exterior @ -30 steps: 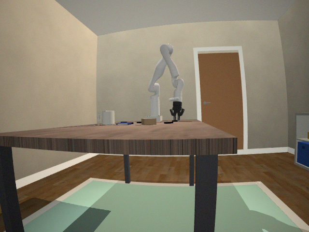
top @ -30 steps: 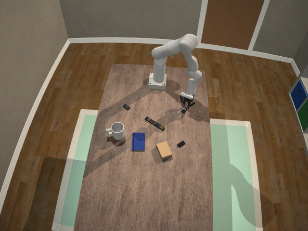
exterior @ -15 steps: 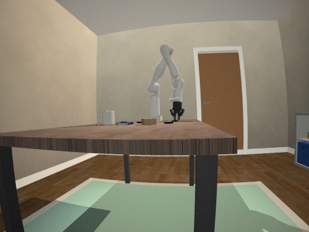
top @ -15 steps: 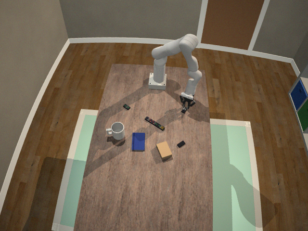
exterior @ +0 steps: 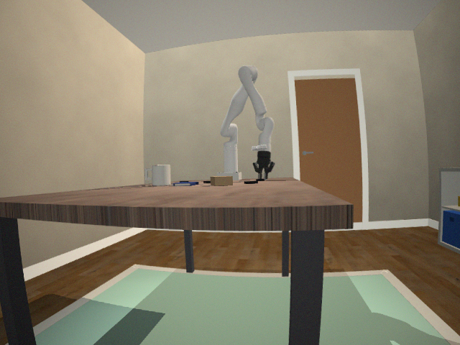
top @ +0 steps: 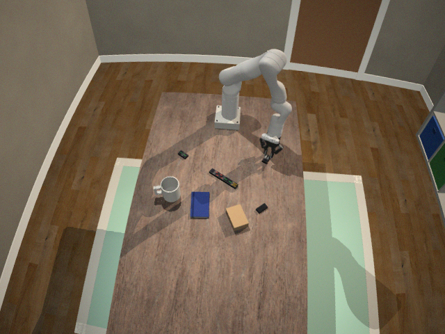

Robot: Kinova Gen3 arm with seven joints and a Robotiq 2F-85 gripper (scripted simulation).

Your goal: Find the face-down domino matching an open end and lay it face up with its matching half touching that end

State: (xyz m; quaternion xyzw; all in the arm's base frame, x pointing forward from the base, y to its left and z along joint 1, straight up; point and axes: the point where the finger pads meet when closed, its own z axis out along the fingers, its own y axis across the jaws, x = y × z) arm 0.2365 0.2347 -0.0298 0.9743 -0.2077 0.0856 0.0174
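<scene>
The line of face-up dominoes [top: 223, 177] lies slanted at the table's middle, with coloured pips. A single domino [top: 183, 154] lies face up to the far left of the line, showing red and green. A black face-down domino [top: 261, 207] lies to the near right, beside the box. My gripper [top: 266, 158] points down at the far right of the table and is shut on a third dark domino [top: 265, 161], held at table level. In the low side view the gripper [exterior: 263, 174] stands just over the table top, and the domino is too small there to make out.
A white mug [top: 170, 188], a blue book [top: 199, 204] and a tan box [top: 236, 217] stand in a row in front of the line. The arm's base [top: 227, 116] is at the far edge. The table's right edge is close to the gripper.
</scene>
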